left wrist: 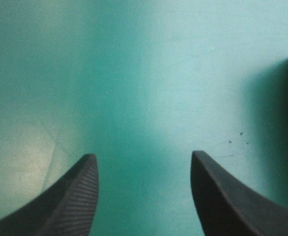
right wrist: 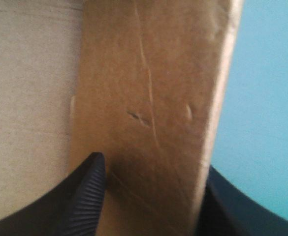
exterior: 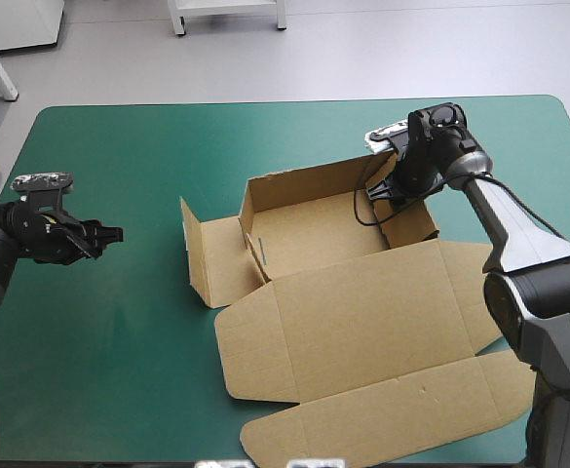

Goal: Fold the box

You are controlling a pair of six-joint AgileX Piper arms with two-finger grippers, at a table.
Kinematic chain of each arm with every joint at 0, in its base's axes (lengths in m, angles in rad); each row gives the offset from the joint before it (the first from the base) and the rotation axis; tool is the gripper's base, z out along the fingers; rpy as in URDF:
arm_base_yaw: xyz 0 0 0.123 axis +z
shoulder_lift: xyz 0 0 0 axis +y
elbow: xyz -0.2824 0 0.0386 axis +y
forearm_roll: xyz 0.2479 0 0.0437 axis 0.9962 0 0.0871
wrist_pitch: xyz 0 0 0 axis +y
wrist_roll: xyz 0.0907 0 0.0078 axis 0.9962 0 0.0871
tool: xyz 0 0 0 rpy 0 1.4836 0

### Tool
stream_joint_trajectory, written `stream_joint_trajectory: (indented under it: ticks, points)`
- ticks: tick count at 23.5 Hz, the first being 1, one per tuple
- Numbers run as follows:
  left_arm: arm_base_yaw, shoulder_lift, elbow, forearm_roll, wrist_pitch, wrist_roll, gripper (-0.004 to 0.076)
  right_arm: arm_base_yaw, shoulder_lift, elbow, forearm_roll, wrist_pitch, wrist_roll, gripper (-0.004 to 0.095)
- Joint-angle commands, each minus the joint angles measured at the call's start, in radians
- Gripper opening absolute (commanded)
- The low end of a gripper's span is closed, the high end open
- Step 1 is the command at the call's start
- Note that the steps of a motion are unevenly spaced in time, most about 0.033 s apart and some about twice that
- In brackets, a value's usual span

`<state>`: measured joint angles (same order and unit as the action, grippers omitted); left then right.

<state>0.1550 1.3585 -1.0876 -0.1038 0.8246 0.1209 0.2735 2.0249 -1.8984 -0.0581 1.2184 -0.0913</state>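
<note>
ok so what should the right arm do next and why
Probably the right gripper should close on the right wall of the box to grip it: its fingers straddle that raised wall, while the left gripper hangs open, apart from the box.

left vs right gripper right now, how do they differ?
The left gripper is open and holds nothing; the right gripper is closing on a raised wall of the box. The left gripper hangs over bare teal-green cover, apart from the box; the right gripper sits at the box's far right corner. Both have black fin-shaped fingers.
</note>
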Motion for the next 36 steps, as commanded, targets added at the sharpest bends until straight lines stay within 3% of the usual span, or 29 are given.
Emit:
stream_joint_trajectory:
  ticks: [1,4,8,10,12,14,18,23,27,31,36]
  points:
    - [-0.001,-0.032,-0.027,-0.013,-0.039,0.003,0.0403,0.000,-0.029,-0.026,-0.011,-0.006,-0.013,0.0258]
    - [-0.001,-0.032,-0.027,-0.013,-0.037,0.003,0.0403,0.000,-0.020,-0.026,-0.007,-0.003,-0.034,0.0015]
    - [-0.001,-0.032,-0.027,-0.010,-0.039,0.007,0.0403,-0.022,-0.032,-0.026,-0.003,-0.037,-0.045,-0.0013]
    - [-0.001,-0.032,-0.027,-0.010,-0.037,0.027,0.0403,-0.076,-0.078,-0.026,0.082,-0.079,-0.071,-0.0013]
    - [-0.001,-0.032,-0.027,-0.015,-0.050,0.027,0.0403,-0.165,-0.133,-0.026,0.246,-0.096,-0.137,-0.0014]
    - [-0.001,-0.021,-0.025,-0.050,-0.096,0.041,0.0403,-0.302,-0.186,-0.026,0.511,-0.088,-0.243,-0.0013]
    - [-0.001,0.041,-0.023,-0.179,-0.127,0.119,0.0403,-0.428,-0.250,-0.026,0.739,-0.059,-0.332,-0.0013]
    - [-0.001,0.124,-0.023,-0.631,-0.134,0.429,0.0403,-0.438,-0.271,-0.026,0.767,-0.029,-0.338,-0.0013]
    - [-0.003,0.191,-0.023,-1.004,-0.022,0.732,0.0403,-0.438,-0.271,-0.026,0.777,-0.027,-0.338,-0.0013]
    - [-0.013,0.262,-0.023,-1.297,0.110,0.867,0.0403,-0.438,-0.270,-0.026,0.777,-0.025,-0.338,-0.0013]
    - [-0.049,0.289,-0.023,-1.493,0.211,0.951,0.0403,-0.438,-0.259,-0.026,0.776,-0.027,-0.338,-0.0013]
